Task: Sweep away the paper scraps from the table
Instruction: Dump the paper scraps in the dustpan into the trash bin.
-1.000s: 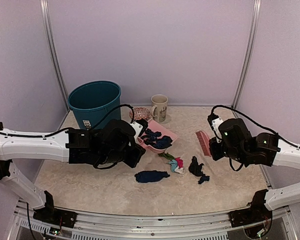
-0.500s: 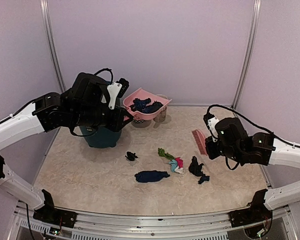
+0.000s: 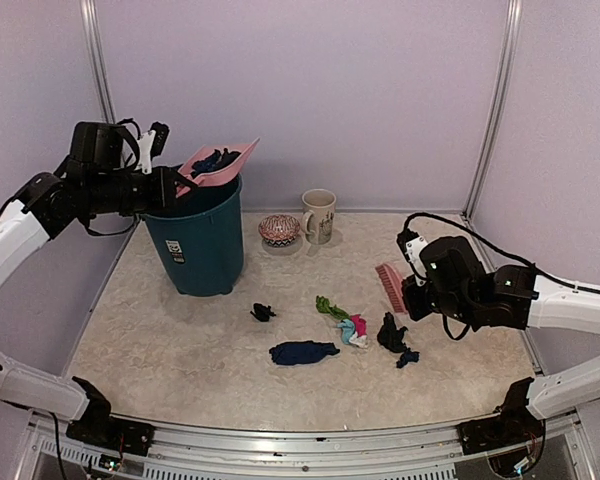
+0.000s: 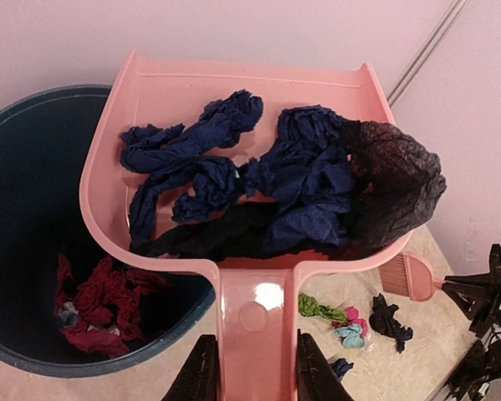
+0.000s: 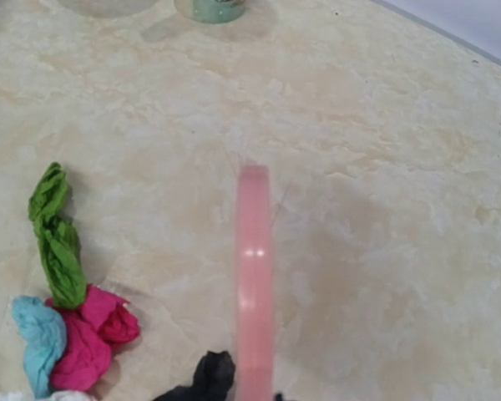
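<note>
While our left gripper (image 4: 255, 369) clamps the dustpan (image 4: 234, 92), we log scraps (image 4: 301, 184) ahead: featherlight, soft, best scooped; right gripper (image 3: 411, 287) clenches brush (image 3: 388, 285).

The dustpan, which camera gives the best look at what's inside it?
The left wrist view: the dustpan fills the frame, its navy and black paper scraps plain. The top external view shows it small above the bin; the right wrist view misses it.

Count: one teal bin (image 3: 195, 245), one pink dustpan (image 3: 220, 166), one pink brush (image 3: 389, 287), one mug (image 3: 319, 215), one patterned bowl (image 3: 279, 229). Paper scraps (image 3: 303, 352) loose on table (image 3: 180, 350): roughly seven, as the pink-teal clump is hard to separate.
</note>
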{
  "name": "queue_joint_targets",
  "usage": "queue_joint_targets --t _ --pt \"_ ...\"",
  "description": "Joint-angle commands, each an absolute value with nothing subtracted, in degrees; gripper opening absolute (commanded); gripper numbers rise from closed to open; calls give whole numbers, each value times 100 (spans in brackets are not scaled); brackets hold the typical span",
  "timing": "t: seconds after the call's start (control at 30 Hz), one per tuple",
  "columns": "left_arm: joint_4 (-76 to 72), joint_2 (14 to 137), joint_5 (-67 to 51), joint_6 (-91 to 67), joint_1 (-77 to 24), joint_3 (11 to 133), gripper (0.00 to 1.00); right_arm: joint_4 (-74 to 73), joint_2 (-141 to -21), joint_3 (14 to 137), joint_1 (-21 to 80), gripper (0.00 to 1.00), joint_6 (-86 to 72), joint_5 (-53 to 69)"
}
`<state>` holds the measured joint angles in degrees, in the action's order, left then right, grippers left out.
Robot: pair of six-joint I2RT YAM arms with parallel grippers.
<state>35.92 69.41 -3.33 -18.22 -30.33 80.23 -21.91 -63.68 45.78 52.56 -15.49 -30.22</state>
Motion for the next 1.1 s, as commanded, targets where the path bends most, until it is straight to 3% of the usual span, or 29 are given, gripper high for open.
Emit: queue_joint_targets --t 0.0,0.43,0.77,1.07 --pt "2793 6688 -1790 -2504 -2258 7468 0 -1948 -6355 4602 5179 0 -1510 -3052" --pt "11 6437 -4656 -5012 -648 5794 0 -2114 -6148 4638 5154 0 -1560 -3288" --pt "-1580 6383 -5338 -6776 -345 5312 0 -2048 -5914 4524 5150 0 -1605 -3328" --pt "-3225 6130 -5173 -8928 -43 4595 0 -1993 -5745 4419 5146 0 -1686 -3314"
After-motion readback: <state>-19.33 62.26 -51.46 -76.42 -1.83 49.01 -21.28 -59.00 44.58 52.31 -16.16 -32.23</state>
